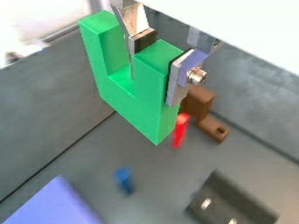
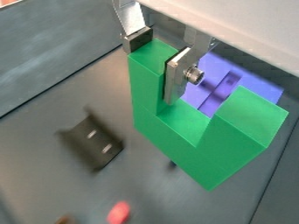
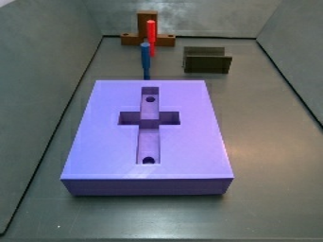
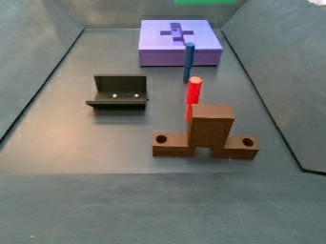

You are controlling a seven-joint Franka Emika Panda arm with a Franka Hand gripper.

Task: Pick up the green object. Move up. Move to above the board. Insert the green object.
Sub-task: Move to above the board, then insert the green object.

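Observation:
The green object (image 1: 122, 79) is a bright green U-shaped block, and it also shows in a wrist view (image 2: 193, 131). My gripper (image 1: 162, 57) is shut on one of its upright arms, a silver finger on each side, as also seen in a wrist view (image 2: 160, 57). It hangs well above the floor. The board (image 3: 190, 123), a large purple slab with a cross-shaped recess and two round holes, lies on the floor. It also appears in a side view (image 4: 159, 43). In a wrist view the board (image 2: 239, 83) lies below and behind the block. The gripper is out of both side views.
A brown stepped block (image 4: 211, 129) with a red peg (image 4: 195, 91) stands apart from the board. A thin blue stick (image 4: 189, 62) stands upright beside the board's edge. A dark olive bracket (image 4: 118, 92) lies nearby and also shows in a wrist view (image 2: 93, 140). Grey walls ring the floor.

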